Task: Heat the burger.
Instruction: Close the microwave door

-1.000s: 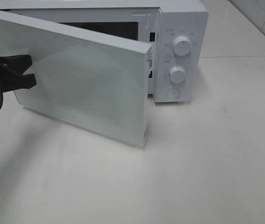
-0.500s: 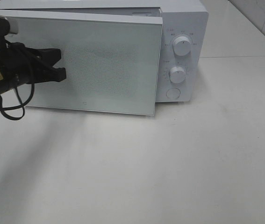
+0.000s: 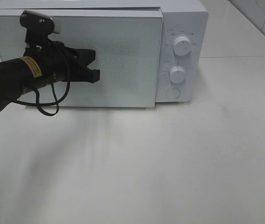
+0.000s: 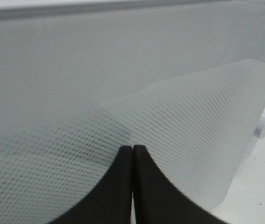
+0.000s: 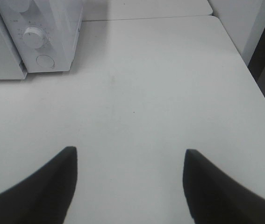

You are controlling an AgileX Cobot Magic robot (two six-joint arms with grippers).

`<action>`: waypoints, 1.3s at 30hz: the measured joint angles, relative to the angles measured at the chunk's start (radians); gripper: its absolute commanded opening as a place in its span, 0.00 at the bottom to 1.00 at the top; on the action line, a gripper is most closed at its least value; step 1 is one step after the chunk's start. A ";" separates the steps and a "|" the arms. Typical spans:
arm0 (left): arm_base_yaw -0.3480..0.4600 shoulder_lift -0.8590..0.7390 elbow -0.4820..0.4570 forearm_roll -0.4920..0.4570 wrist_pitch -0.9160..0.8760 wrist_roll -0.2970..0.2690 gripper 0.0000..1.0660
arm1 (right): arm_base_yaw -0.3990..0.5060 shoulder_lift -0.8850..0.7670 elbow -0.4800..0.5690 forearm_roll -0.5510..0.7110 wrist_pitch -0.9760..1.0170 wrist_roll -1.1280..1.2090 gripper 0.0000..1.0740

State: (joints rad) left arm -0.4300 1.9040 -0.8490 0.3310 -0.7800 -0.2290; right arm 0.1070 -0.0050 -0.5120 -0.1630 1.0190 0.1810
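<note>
the bare white table (image 3: 169, 163) in front carries nothing of the task. the right pincer (image 5: 130, 153) hangs over it with its fingers wide apart and empty, and the microwave's control panel shows well ahead of it. further in, the left pincer (image 3: 94, 65) has its two fingers pressed together, as its wrist view (image 4: 132, 150) shows, holding nothing. the tips sit against, or just off, the door (image 3: 123, 56) of the white microwave (image 3: 183, 14), near the door's middle. the door is still slightly ajar, with a thin gap along its top. the burger shows in no view. it is most likely inside the oven, but the dotted door panel hides the cavity, so that cannot be confirmed. as a judgement, loading is done and closing nearly so. still to do are the last push on the door, the upper knob (image 3: 182, 46) and the lower knob (image 3: 177, 74) on the far right panel, with the round button (image 3: 172, 93) beneath them. one knob probably has to be turned to start the heating, and the free right pincer is on the better side for it. a second ago the door stood well open, swung out over the table, with the left pincer at its outer face. half a second ago it was nearly shut. now it is only slightly ajar, and the left arm has reached further across it toward the panel side.
</note>
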 measured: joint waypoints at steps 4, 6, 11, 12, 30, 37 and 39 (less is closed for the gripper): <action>-0.013 0.017 -0.033 0.013 0.015 0.000 0.00 | 0.000 0.000 0.000 0.000 0.000 0.000 0.59; -0.030 0.042 -0.080 0.024 0.037 0.000 0.00 | 0.000 0.000 0.000 0.000 0.000 0.000 0.59; -0.046 0.068 -0.137 0.027 0.060 0.001 0.00 | 0.000 0.000 0.000 0.000 0.000 0.000 0.59; -0.046 0.068 -0.137 0.027 0.060 0.001 0.00 | 0.000 0.000 0.000 0.000 0.000 0.000 0.59; -0.188 0.184 -0.364 -0.029 0.232 -0.029 0.00 | 0.000 0.000 0.000 0.000 0.000 0.000 0.59; -0.207 0.188 -0.392 -0.039 0.282 -0.041 0.00 | 0.000 0.000 0.000 0.000 0.000 0.000 0.59; -0.224 0.173 -0.402 -0.060 0.325 -0.041 0.00 | 0.000 0.000 0.000 0.000 0.000 0.000 0.59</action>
State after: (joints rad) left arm -0.6540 2.0770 -1.2510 0.2710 -0.4550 -0.2700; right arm 0.1070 -0.0050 -0.5120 -0.1630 1.0190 0.1810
